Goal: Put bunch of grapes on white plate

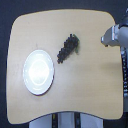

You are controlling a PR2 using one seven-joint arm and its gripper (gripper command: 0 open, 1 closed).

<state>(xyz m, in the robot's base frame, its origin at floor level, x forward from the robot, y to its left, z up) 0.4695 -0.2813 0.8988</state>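
Reaching: the gripper (107, 38) sits at the table's 3 o'clock edge, upper part of the exterior view's right, well apart from the fruit.
Jaw state: too blurred and small to read; I cannot tell whether the fingers are apart or together, and nothing appears to be held.
Grapes, place: the bunch of grapes (67, 48) lies on the bare wooden table (85, 85), a little above the middle of the top.
Grapes from jaws: toward 9 o'clock, slightly below the gripper's level, with clear tabletop between.
Long axis: diagonal, running from about 1 o'clock down to 7 o'clock; the upper end is the one nearer the arm.
Plate, place: the white plate (38, 71) rests toward the table's 8 o'clock side, bare of fruit.
Plate from grapes: toward 7 to 8 o'clock, near, the bunch's lower end just short of the rim.
Judged next need: travel toward 9 o'clock, then close across the bunch's narrow width, at right angles to that diagonal.
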